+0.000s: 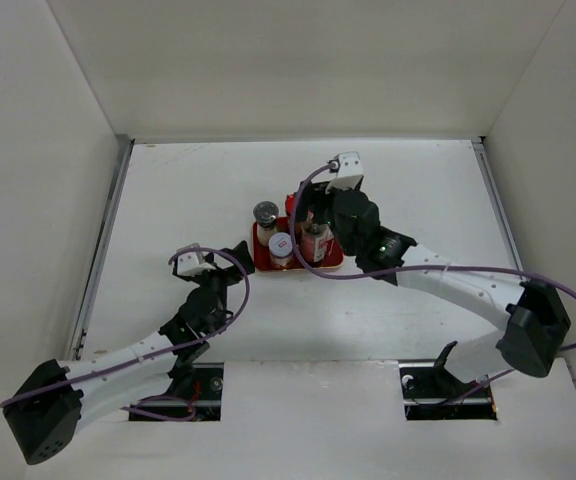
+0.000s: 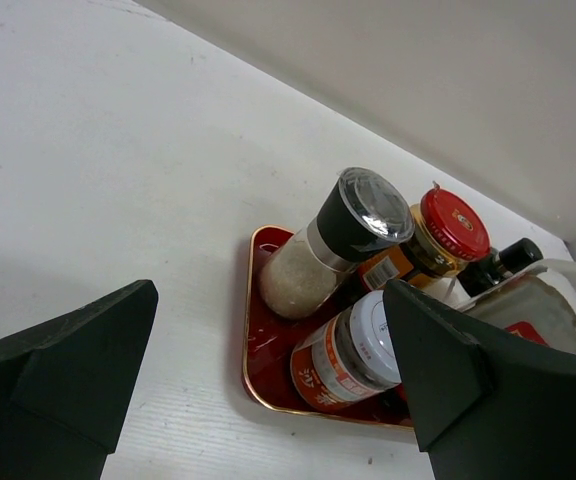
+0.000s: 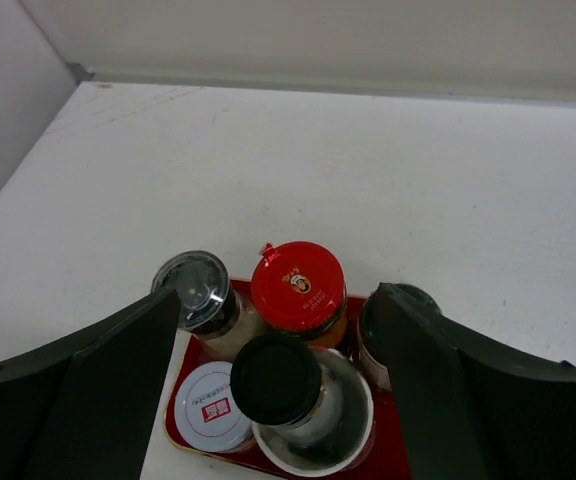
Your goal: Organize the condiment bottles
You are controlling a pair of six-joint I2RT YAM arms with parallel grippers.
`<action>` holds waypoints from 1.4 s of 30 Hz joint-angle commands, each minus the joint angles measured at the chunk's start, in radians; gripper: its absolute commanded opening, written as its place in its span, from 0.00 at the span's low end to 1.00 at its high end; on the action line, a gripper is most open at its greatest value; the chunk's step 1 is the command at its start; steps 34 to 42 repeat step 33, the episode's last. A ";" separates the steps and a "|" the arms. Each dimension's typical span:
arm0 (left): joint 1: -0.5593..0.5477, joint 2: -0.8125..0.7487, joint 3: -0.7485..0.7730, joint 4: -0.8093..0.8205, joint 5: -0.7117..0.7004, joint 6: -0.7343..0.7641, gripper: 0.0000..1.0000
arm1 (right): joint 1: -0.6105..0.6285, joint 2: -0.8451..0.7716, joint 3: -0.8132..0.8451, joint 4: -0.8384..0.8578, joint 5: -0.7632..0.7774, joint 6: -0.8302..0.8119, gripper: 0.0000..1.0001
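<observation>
I am looking at the white table point(image 1: 418, 200) with the red tray point(image 1: 260, 262) near its middle. All five condiment containers stand upright on that tray.

My right pincer point(image 3: 278, 298) hangs over the tray's right half with its jaws spread wide. It straddles a clear black-capped bottle point(image 3: 276, 380) at the tray's near edge. I cannot tell whether the right finger touches the glass.

My left pincer point(image 2: 270, 295) sits low, just off the tray's near-left corner. It is also spread, holds nothing, and is apart from the tray.

- **Grey-lidded shaker point(image 3: 196, 285):** on the tray's far-left part.
- **White-lidded jar point(image 3: 213, 405):** just nearer than the shaker.
- **Red-lidded jar point(image 3: 298, 285):** at the far middle, behind the straddled bottle.
- **Second black-capped bottle point(image 2: 508, 262):** on the tray's far-right part.

In the right wrist view, the right finger covers most of the second black-capped bottle. In the top view, the right wrist blocks the red-lidded jar and the tray's far-right corner. In the left wrist view, the right finger cuts off the clear bottle's lower body, where a patch of red label shows.
</observation>
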 commanded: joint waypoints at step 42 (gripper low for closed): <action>0.039 0.214 0.593 -0.988 0.188 -0.191 1.00 | -0.239 -0.391 -0.635 0.421 0.157 0.228 1.00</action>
